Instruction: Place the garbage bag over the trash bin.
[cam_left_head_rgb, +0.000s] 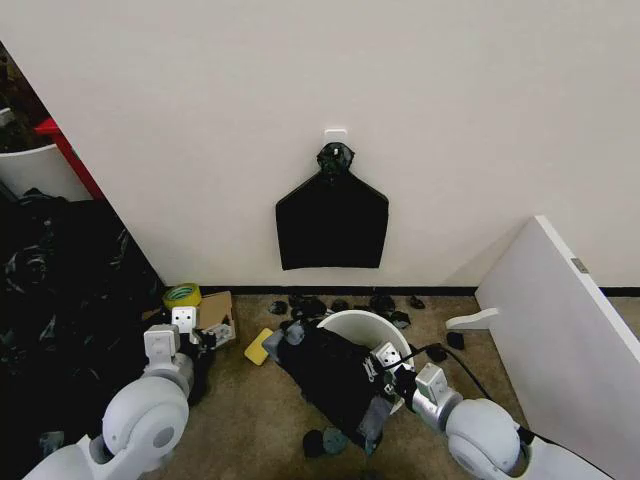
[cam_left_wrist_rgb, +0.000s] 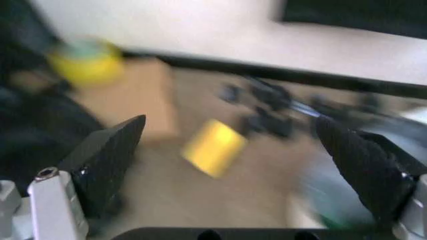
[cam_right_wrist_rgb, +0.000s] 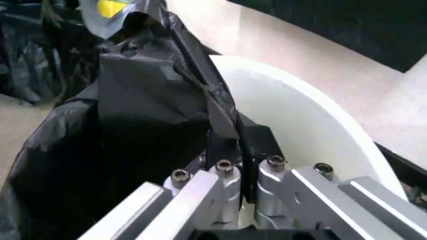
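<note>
Black, crinkled plastic of the garbage bag (cam_right_wrist_rgb: 133, 115) is pinched between the pressed-together jaws of the right gripper (cam_right_wrist_rgb: 230, 150), just beside the rolled rim of the trash bin (cam_right_wrist_rgb: 300, 115). The bag is seen draped over the bin's near side, its long axis running from the rim down toward the floor, while the bin (cam_left_head_rgb: 365, 325) has its mouth facing up. The draping step is judged half done: the bag's mouth must next be spread around the rim. The left gripper (cam_left_wrist_rgb: 233, 165) is held well apart, jaws spread, nothing between them.
</note>
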